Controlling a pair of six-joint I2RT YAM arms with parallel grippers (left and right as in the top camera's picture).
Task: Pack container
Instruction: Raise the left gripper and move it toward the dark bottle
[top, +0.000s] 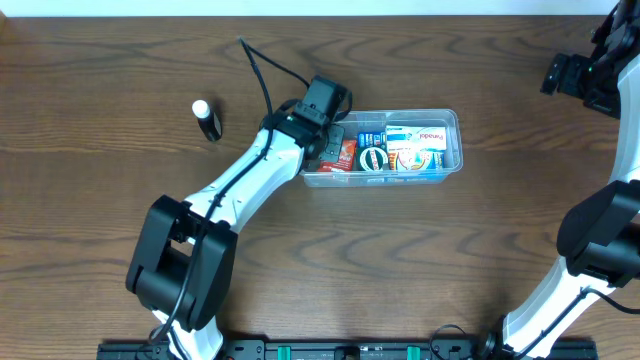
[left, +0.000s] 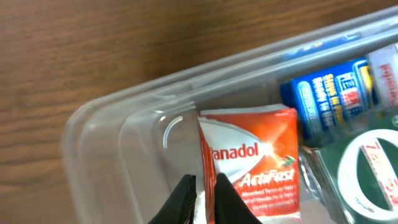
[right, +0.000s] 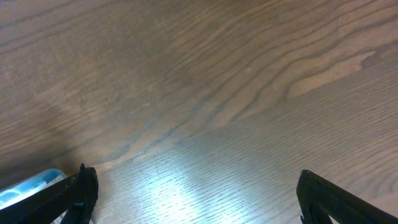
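A: Container placement first: where is it sitting?
B: The container (top: 455, 130) is lying on the wooden surface (top: 420, 250), a little right of centre, with its long side running left to right. The left gripper (left: 201, 182) is reaching into its left end.
A: Is that gripper gripping anything?
B: Yes. Its fingers (left: 180, 199) are pinching the left edge of a red Panadol packet (left: 255, 162), which is sitting inside the container near the rounded corner.
A: What else is lying in there?
B: A blue printed pack (left: 329, 99) is lying just beside the packet, and a white-and-green tape roll (left: 373, 180) is sitting next to both. Blue-and-white boxes (top: 420, 145) are filling the right half.
A: And the other arm?
B: The right gripper (right: 193, 196) is hanging well apart at the far right, its jaws spread wide over bare wood, grasping nothing.
A: Is anything lying outside?
B: A small black tube with a white cap (top: 206, 120) is lying on the surface, well to the left of the container.
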